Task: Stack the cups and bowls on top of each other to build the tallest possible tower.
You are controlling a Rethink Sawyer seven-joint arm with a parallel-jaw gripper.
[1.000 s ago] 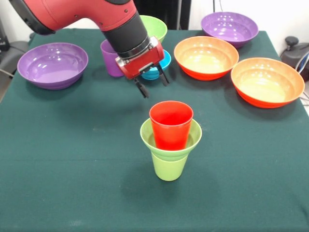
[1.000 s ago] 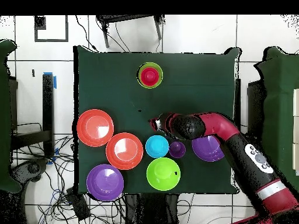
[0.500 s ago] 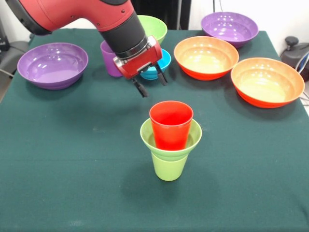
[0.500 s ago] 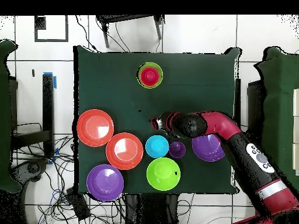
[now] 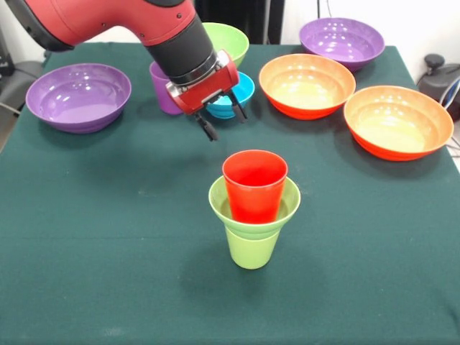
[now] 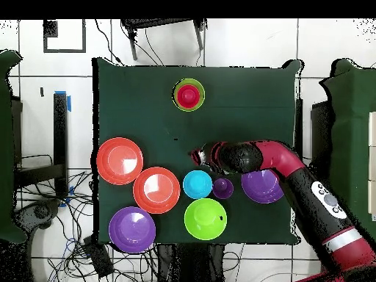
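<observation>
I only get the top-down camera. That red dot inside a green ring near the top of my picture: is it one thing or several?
Observer: Three, stacked. A lime-green cup stands on the table, a small lime-green bowl sits in its mouth, and a red cup stands in that bowl.
Operator: Is the robot's claw carrying anything?
Observer: No. The gripper is open, with nothing between its fingers.
Operator: Is it resting on the blue bowl?
Observer: It doesn't look so. From the front it hangs in the air on the near side of the blue bowl, apparently not touching it.
</observation>
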